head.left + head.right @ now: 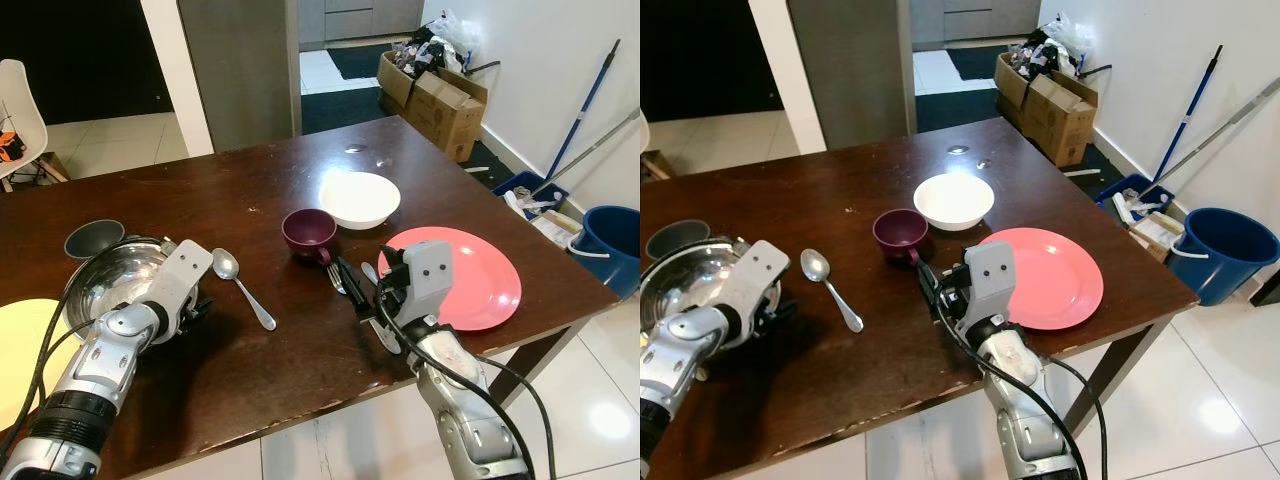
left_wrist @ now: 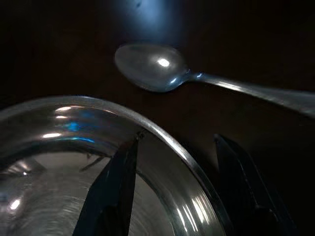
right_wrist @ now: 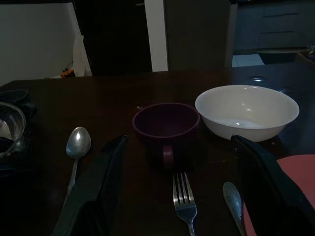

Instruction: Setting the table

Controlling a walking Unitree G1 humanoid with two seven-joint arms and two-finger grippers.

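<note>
yellow plate [image 1: 22, 350]: cut by head view's left edge | fork [image 1: 335, 277], knife: handles hidden behind right tool [image 1: 372, 290] | steel bowl [image 2: 98, 172]: cut by left wrist view's edges | chair [image 1: 18, 115]: partly out of frame

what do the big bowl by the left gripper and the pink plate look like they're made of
The big bowl looks like polished stainless steel: silvery, with mirror-like reflections along its rim. The pink plate is probably plastic or melamine: flat, uniform colour with a dull sheen, though glazed ceramic can't be ruled out.

Polished metal bowl [image 1: 110, 275] and spoon [image 1: 242, 288] lie on a glossy dark wooden table [image 1: 250, 195].
</note>
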